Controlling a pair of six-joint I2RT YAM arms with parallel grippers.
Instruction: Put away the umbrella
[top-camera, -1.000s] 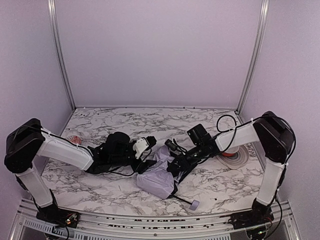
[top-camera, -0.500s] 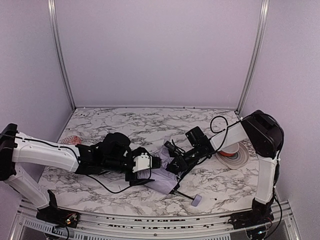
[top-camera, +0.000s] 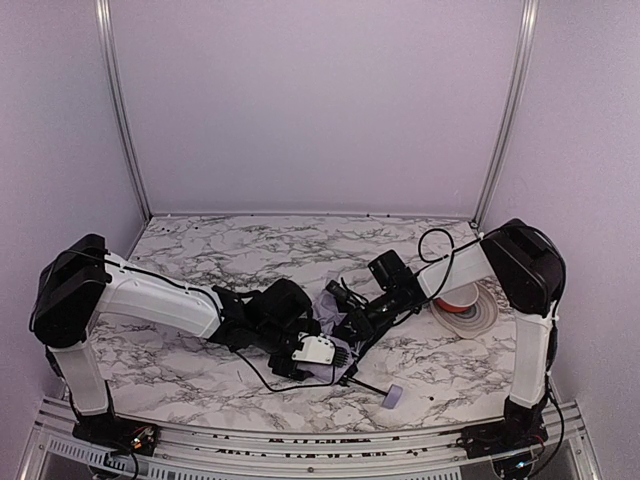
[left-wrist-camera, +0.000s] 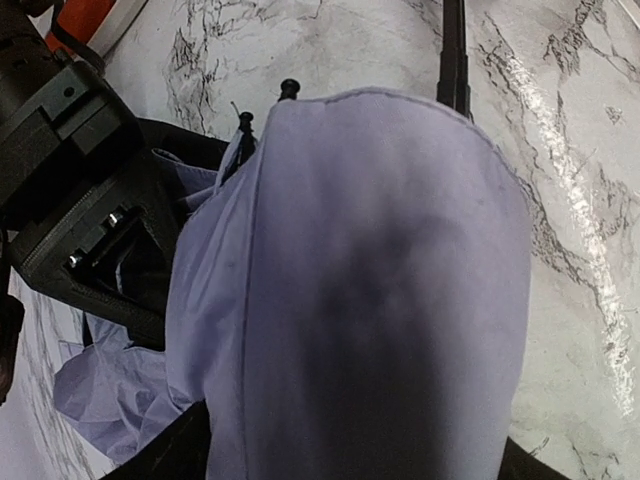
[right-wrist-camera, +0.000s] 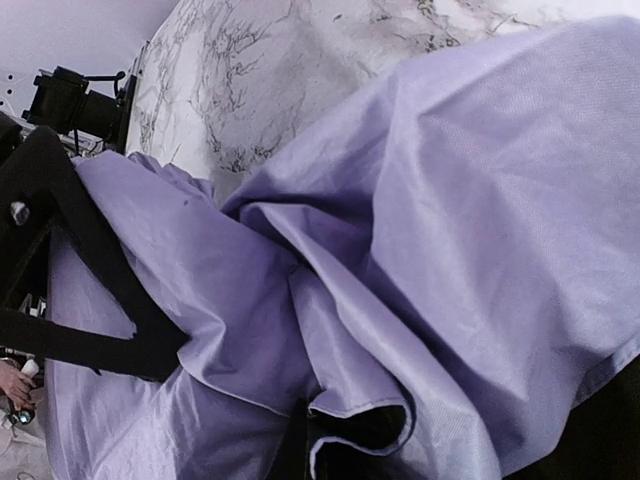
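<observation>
The umbrella lies collapsed mid-table as a crumpled lavender bundle. Its thin black shaft runs to the front right and ends in the small lavender handle. My left gripper lies over the front of the bundle. In the left wrist view the fabric fills the middle of the frame and hides the fingers, with the shaft beyond. My right gripper is pressed into the bundle's right side. In the right wrist view folds of fabric gather toward it.
An orange-and-white bowl stands at the right, close by the right forearm, and shows at the top left of the left wrist view. A small red-and-white object lies at the far left. Walls enclose the marble table.
My left gripper has swung from the umbrella's left side to its front, over the fabric. The bundle now looks smaller and mostly covered. The right gripper has stayed at the umbrella.
</observation>
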